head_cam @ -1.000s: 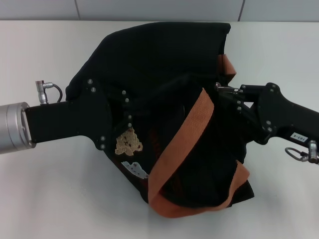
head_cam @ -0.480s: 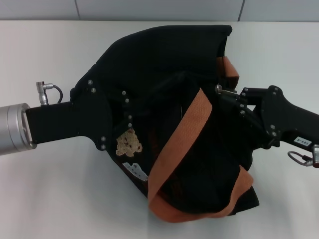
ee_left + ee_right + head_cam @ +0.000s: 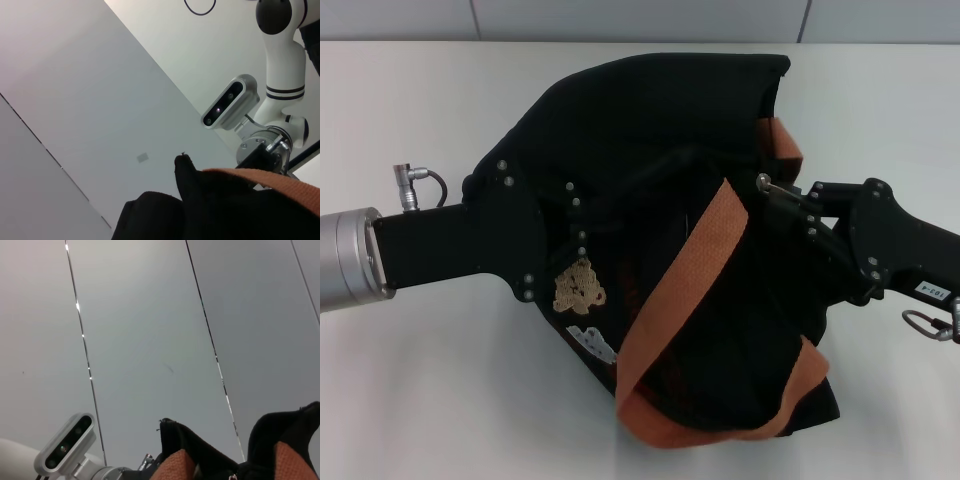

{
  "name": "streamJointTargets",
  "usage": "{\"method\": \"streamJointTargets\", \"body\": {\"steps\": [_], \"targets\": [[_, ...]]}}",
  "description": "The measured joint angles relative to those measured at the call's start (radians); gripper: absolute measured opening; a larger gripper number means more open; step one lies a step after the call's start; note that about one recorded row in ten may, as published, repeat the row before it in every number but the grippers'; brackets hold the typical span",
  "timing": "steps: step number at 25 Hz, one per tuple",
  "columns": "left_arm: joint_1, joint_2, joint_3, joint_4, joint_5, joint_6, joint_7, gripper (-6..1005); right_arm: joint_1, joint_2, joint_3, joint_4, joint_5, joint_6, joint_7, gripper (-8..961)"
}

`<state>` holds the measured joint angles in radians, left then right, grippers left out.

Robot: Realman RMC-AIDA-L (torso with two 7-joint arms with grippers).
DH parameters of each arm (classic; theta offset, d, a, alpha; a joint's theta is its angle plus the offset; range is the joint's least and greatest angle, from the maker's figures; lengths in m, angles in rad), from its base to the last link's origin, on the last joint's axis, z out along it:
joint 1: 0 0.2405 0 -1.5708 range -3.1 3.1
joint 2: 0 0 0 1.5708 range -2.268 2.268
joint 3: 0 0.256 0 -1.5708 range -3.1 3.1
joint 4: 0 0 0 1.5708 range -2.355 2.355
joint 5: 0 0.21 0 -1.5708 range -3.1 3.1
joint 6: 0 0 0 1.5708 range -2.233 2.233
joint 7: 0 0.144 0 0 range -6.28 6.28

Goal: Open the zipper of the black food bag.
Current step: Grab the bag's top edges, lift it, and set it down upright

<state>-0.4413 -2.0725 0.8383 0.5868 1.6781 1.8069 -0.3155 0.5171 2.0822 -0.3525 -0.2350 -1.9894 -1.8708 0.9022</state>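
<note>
The black food bag [image 3: 640, 110] lies slumped on the white table, its tan bear patch [image 3: 578, 287] and white patch [image 3: 592, 342] facing the front. One brown handle [image 3: 690, 270] crosses its top. My left gripper [image 3: 595, 215] reaches in from the left and presses into the bag's side just above the bear. From the right, my right gripper [image 3: 767, 185] is shut on the zipper's small silver pull tab [image 3: 763, 181] at the bag's top. The zip line itself is lost in the black fabric. The left wrist view shows black fabric [image 3: 220, 210] and a strap [image 3: 280, 185].
White table [image 3: 420, 380] surrounds the bag on every side, with a grey wall [image 3: 620, 20] behind. A second brown handle [image 3: 782, 140] hangs over the bag's far right side. The right wrist view shows bag fabric [image 3: 190, 445] and the other arm's camera [image 3: 65, 442].
My right gripper has stayed almost in place with the pull tab. The bag's top and its handle have barely changed. The left arm has stayed put.
</note>
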Motion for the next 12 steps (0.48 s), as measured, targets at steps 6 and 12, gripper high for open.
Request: {"method": "streamJointTargets", "body": {"steps": [6,12], "targets": [[-0.004,0.0,0.0,-0.003,0.0,-0.001,0.0,69,-0.002,-0.001,0.0,0.0,0.0,-0.003,-0.001,98],[-0.004,0.0,0.0,-0.018,0.0,-0.015,0.008,69,-0.009,-0.001,0.0,0.0,0.001,-0.01,-0.017,105]]}}
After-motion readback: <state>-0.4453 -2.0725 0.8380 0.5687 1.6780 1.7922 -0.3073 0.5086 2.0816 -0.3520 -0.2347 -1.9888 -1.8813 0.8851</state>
